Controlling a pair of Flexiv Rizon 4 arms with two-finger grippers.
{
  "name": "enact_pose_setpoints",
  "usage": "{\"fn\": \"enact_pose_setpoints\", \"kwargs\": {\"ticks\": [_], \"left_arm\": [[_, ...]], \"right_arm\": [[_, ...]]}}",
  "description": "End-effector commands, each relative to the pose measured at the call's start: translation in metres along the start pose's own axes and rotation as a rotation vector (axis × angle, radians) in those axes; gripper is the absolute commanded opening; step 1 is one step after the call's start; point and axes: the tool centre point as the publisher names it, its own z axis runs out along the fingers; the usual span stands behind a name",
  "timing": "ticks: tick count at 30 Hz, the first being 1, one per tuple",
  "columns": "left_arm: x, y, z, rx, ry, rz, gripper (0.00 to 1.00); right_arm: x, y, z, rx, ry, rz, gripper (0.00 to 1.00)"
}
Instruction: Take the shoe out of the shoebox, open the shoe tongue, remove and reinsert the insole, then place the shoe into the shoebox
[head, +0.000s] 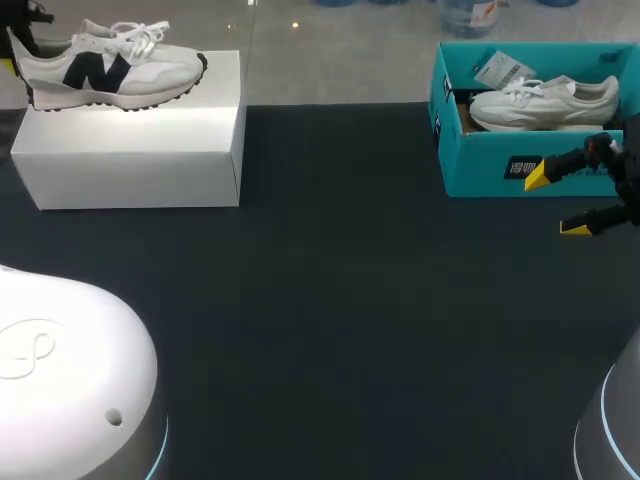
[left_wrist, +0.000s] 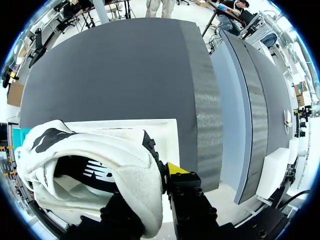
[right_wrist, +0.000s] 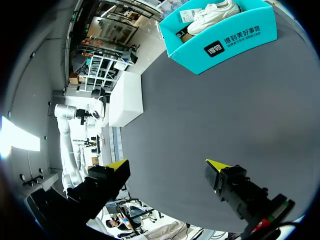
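1. Broadly, the dark bench (head: 340, 300) fills the head view, with things only along its far side.
2. Next, a plain white box (head: 130, 150) stands at the far left of the bench, open at the top, with its long side facing the robot.
3. At the far right stands an open teal shoebox (head: 480, 165), well apart from the white box.
4. In the air above the white box the left gripper holds a white sneaker with a black letter on its side (head: 110, 65). It is upright, sole down, with the toe pointing towards the shoebox and the heel above the box's left end.
5. Inside the shoebox a second, all-white shoe (head: 545, 100) rests on its sole, laces up, and reaches almost from wall to wall.
6. The right gripper (head: 557, 202) hangs over the bench just in front of the shoebox. Its fingers are wide apart, with nothing between them.
7. The left gripper (head: 12, 50) sits at the sneaker's heel. In the left wrist view the heel covers most of it, but it grips the sneaker.
8. A paper tag (head: 503, 70) lies in the shoebox near the all-white shoe's toe end.
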Motion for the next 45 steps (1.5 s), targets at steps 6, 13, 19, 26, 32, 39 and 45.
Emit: {"fn": "enact_pose_setpoints", "kwargs": {"ticks": [6, 13, 19, 26, 32, 39, 45], "left_arm": [[-0.007, 0.026, 0.031, -0.049, -0.002, -0.023, 0.0], [-0.006, 0.022, 0.065, -0.06, 0.015, -0.013, 0.0], [-0.007, 0.014, 0.096, -0.067, 0.026, -0.029, 0.0], [-0.013, 0.024, 0.132, -0.108, 0.05, -0.082, 0.0], [-0.01, 0.026, 0.148, -0.098, 0.058, -0.093, 0.0], [-0.009, 0.024, 0.167, -0.062, 0.074, -0.092, 0.0], [-0.01, 0.024, 0.18, -0.041, 0.087, -0.091, 0.0]], "right_arm": [[0.0, -0.001, 0.0, -0.001, -0.004, 0.001, 1.0], [0.0, -0.001, 0.0, -0.001, -0.004, 0.001, 1.0], [0.0, -0.001, 0.0, -0.001, -0.004, 0.001, 1.0], [0.0, -0.001, 0.0, -0.001, -0.004, 0.001, 1.0], [0.0, -0.001, 0.0, -0.001, -0.004, 0.001, 1.0], [0.0, -0.001, 0.0, -0.001, -0.004, 0.001, 1.0], [0.0, -0.001, 0.0, -0.001, -0.004, 0.001, 1.0]]}}
